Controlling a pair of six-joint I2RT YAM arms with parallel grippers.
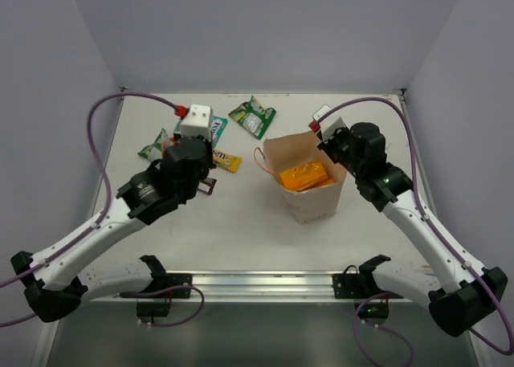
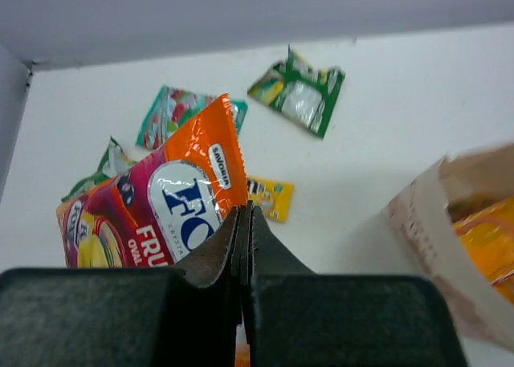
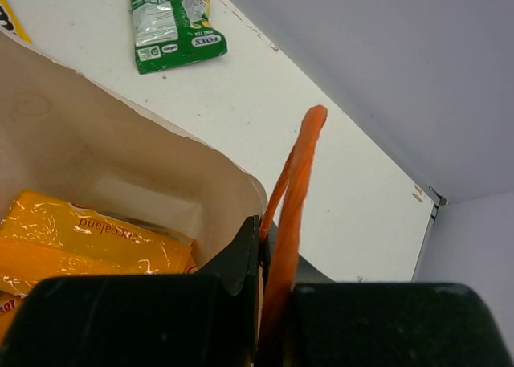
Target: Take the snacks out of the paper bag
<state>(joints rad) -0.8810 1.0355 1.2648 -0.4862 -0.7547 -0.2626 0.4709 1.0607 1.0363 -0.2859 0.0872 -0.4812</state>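
Observation:
The beige paper bag [image 1: 317,205] stands open right of centre, with orange bags [image 1: 303,175] inside. My right gripper [image 1: 332,148] is shut on the bag's far rim [image 3: 120,142], with the orange string handle [image 3: 297,174] caught between the fingers. The orange bags also show in the right wrist view [image 3: 80,238]. My left gripper [image 1: 207,182] is left of the bag, shut on an orange-red candy pouch [image 2: 185,198] and holding it above the table. The bag's rim [image 2: 426,246] is at the lower right of the left wrist view.
Loose packets lie on the far table: a green-white pouch [image 1: 252,116] [image 2: 299,100] [image 3: 170,18], a teal pouch [image 1: 215,130] [image 2: 173,114], a yellow bar [image 1: 227,161] [image 2: 271,197] and a green pouch [image 1: 152,146] [image 2: 108,162]. Grey walls enclose the table on three sides.

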